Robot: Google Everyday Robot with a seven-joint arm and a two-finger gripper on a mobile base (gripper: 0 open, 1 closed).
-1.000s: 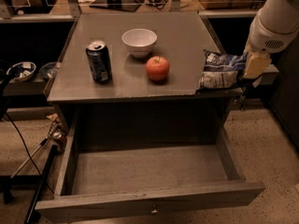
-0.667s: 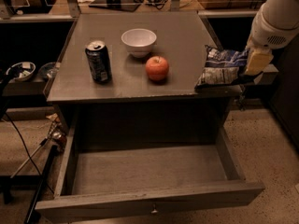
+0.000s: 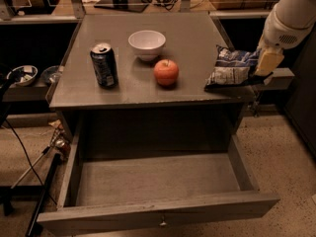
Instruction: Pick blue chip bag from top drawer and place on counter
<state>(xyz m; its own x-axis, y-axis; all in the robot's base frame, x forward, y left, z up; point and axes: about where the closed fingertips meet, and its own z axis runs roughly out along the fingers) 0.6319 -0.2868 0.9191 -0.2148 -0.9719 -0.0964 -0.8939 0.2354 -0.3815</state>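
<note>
The blue chip bag (image 3: 231, 68) is at the right front corner of the counter (image 3: 148, 88), its lower edge at or just above the surface. My gripper (image 3: 257, 69) is at the bag's right end, off the counter's right edge, and is shut on the bag. The white arm comes in from the upper right. The top drawer (image 3: 158, 181) is pulled wide open below the counter and its grey floor is bare. A small metal knob (image 3: 162, 223) shows on its front.
On the counter stand a dark blue soda can (image 3: 104, 65) at the left, a white bowl (image 3: 147, 44) at the back middle and a red apple (image 3: 166, 72) in the middle. A side shelf with bowls (image 3: 22, 75) is on the left.
The bag and my gripper have moved slightly back and left, at the counter's right front corner. Nothing else has moved.
</note>
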